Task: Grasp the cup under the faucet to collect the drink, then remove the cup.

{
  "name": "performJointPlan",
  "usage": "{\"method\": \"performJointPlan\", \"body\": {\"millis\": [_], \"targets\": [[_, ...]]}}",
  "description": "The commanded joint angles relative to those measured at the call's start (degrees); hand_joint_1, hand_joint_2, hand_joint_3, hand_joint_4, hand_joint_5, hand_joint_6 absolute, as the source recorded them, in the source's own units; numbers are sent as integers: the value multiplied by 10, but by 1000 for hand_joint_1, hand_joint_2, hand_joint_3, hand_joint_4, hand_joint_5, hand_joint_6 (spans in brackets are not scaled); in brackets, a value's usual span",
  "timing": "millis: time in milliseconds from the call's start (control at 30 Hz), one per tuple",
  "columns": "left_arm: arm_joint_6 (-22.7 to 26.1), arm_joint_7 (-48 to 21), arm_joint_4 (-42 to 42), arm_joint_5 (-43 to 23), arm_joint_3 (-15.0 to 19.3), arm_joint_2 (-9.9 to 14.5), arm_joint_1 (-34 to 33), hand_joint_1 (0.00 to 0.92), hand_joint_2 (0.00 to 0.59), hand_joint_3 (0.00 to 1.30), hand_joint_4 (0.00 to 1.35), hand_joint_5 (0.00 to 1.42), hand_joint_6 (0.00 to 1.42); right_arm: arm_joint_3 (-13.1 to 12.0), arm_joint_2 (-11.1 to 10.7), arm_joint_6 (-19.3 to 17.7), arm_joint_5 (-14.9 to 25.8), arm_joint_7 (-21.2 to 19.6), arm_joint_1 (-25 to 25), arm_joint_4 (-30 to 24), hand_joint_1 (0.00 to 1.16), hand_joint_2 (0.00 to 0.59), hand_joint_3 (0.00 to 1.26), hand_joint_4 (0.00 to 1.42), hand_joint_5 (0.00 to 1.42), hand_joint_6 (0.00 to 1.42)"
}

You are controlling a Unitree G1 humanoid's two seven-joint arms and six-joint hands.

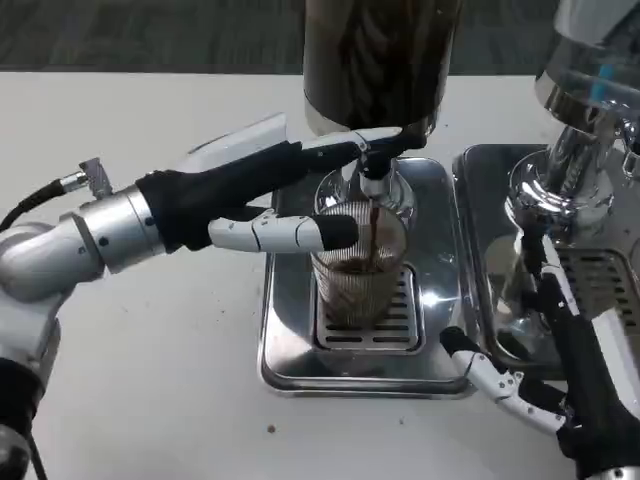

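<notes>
Clear ribbed plastic forms the single cup (358, 275), which stands upright on the slotted grate of a steel drip tray (290, 340), directly under the faucet (372, 172). You see one thin brown stream falling from the spout into the cup, and the cup is partly filled with dark drink.

Your left robot hand (262, 200) reaches in from the left. Its fingers are spread wide rather than curled: the upper fingers (335, 152) lie along the faucet lever at the base of the dark dispenser tank (380, 60), while the lower white digit, tipped in black, lies level against the left side of the cup near its rim. You cannot tell whether that digit is pressing the cup or merely resting beside it; nothing is enclosed in the hand.

Your right robot hand (540, 395) sits low at the right, just beside the front right corner of the drip tray. Its fingers are stretched apart and hold nothing.

Count: one cup, two faucets, two steel trays side by side on the white counter (150, 360), and one second chrome machine (570, 150) standing on the right-hand tray.
</notes>
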Motion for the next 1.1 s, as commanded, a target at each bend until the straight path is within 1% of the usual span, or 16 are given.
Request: {"method": "performJointPlan", "body": {"millis": [33, 100, 167, 267, 300, 333, 533, 633, 900, 1100], "targets": [[-5, -9, -2, 14, -12, 7, 16, 0, 131, 127, 14, 31, 7, -10, -14, 10, 17, 42, -16, -9, 647, 198, 0, 0, 4, 145], [-5, -9, -3, 13, -12, 7, 17, 0, 132, 128, 14, 31, 7, -9, -25, 14, 23, 71, -28, -7, 656, 206, 0, 0, 0, 133], [-5, -8, -5, 13, -11, 8, 18, 0, 133, 128, 15, 31, 7, -9, -32, 17, 27, 91, -37, -6, 678, 205, 0, 0, 0, 115], [-4, -8, -7, 12, -11, 9, 20, 0, 134, 128, 15, 31, 7, -10, -37, 20, 31, 114, -50, 0, 713, 204, 0, 0, 0, 126], [-4, -7, -8, 12, -11, 10, 21, 0, 134, 128, 15, 31, 7, -11, -37, 21, 32, 118, -55, 3, 726, 199, 0, 0, 0, 137], [-3, -7, -10, 11, -10, 10, 22, 0, 134, 128, 15, 31, 7, -12, -38, 21, 33, 122, -59, 6, 740, 206, 0, 0, 3, 140], [-2, -7, -14, 9, -9, 13, 25, 0, 138, 128, 15, 31, 7, -12, -41, 25, 40, 140, -82, 22, 749, 203, 0, 0, 4, 145], [-1, -7, -15, 9, -10, 13, 26, 0, 139, 128, 15, 31, 7, -12, -39, 23, 45, 147, -89, 32, 752, 201, 0, 0, 3, 157], [-1, -7, -19, 10, -10, 16, 29, 0, 140, 128, 23, 31, 7, -9, -26, 17, 65, 155, -107, 64, 753, 200, 0, 0, 12, 160], [1, -9, -22, 10, -12, 18, 30, 0, 141, 128, 25, 35, 7, -9, -17, 21, 74, 165, -122, 74, 750, 198, 0, 0, 17, 162]]}}
